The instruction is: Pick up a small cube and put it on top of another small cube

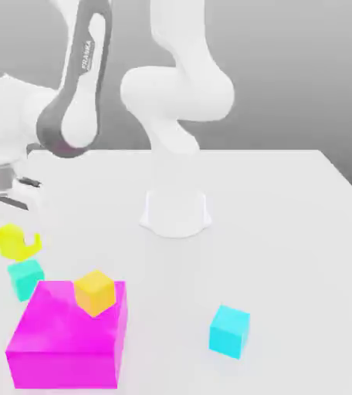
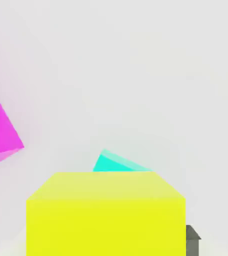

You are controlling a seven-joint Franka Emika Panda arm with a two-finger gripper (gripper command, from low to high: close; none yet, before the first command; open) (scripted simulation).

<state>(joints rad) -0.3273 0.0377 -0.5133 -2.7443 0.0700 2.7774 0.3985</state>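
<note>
Here we are at the pincer (image 1: 26, 220), at the exterior view's left, and it's pinching the yellow cube (image 1: 15, 242)! In the hand view we get that cube close up, covering part of the turquoise cube (image 2: 117, 162) behind it. Outward we go: the exterior view puts the turquoise cube just below the yellow one in the picture, near the magenta block (image 1: 67, 332). No open container among these, folks, but the block carries an orange-yellow cube (image 1: 95, 293) on top. The exterior view gives us that one and the cyan cube (image 1: 230, 332), over to the right on the white table (image 1: 279, 247); the hand view offers neither. And on the arm (image 1: 82, 69), we read "FRANKA"!
</note>
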